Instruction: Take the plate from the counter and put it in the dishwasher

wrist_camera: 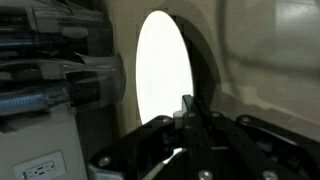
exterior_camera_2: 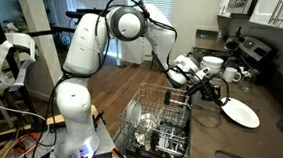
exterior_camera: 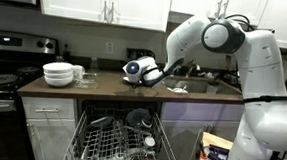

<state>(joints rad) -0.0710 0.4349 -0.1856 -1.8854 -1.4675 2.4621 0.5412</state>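
One white plate (wrist_camera: 163,75) is pinched at its rim by the gripper (wrist_camera: 188,105), fingers pressed together. Below the counter (exterior_camera: 103,85), the dishwasher (exterior_camera: 120,144) stands open.

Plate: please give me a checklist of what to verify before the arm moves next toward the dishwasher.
1. Claw shut on the rim of the plate: ok.
2. Plate lifted clear of the counter: cannot tell.
3. Dishwasher door down, rack pulled out: ok.
4. Free slot for the plate among the dark dishes: cannot tell.
5. Stack of bowls well to the side of the claw: ok.
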